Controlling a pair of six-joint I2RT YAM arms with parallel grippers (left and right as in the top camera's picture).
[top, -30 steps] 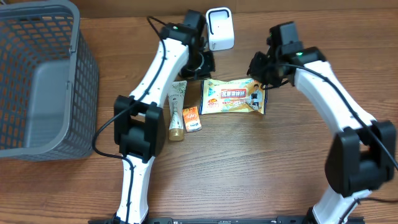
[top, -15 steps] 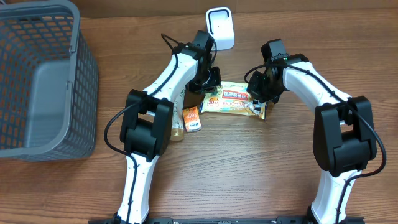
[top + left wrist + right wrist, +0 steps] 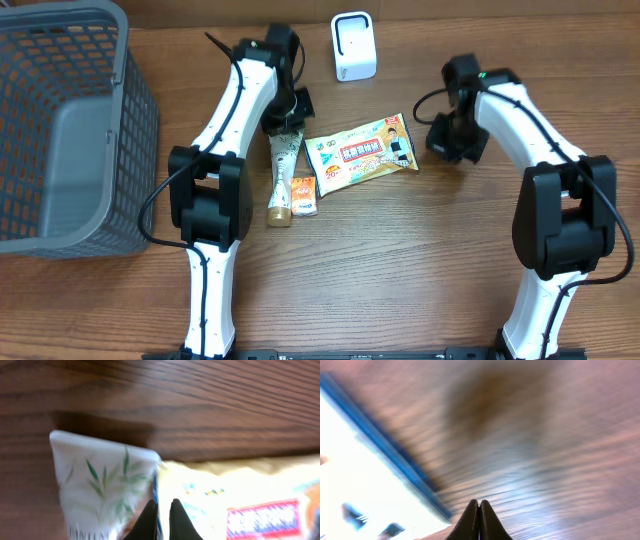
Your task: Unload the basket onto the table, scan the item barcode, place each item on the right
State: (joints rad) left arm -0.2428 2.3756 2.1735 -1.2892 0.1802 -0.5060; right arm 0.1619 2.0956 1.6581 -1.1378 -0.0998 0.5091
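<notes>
Early stage, by the look of it: nothing lifted, nothing scanned. Flat yellow-and-white plastic snack packet [image 3: 362, 152] lying on wooden table [image 3: 400, 270], in front of white box scanner [image 3: 353, 46], apart from it. White leaf-print tube [image 3: 284, 165] and small orange packet [image 3: 305, 192] just left of it. Pressed together and empty: left gripper [image 3: 162, 506] over the tube-packet edge, right gripper [image 3: 478, 505] right of the packet. Left to do: pick up, present barcode to scanner.

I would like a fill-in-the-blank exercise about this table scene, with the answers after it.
The basket is ____ in colour.
The scanner is ____.
The snack packet lies to the ____ of the tube.
The left tool and the right tool are both ____.
Missing words: grey, white, right, shut.
</notes>
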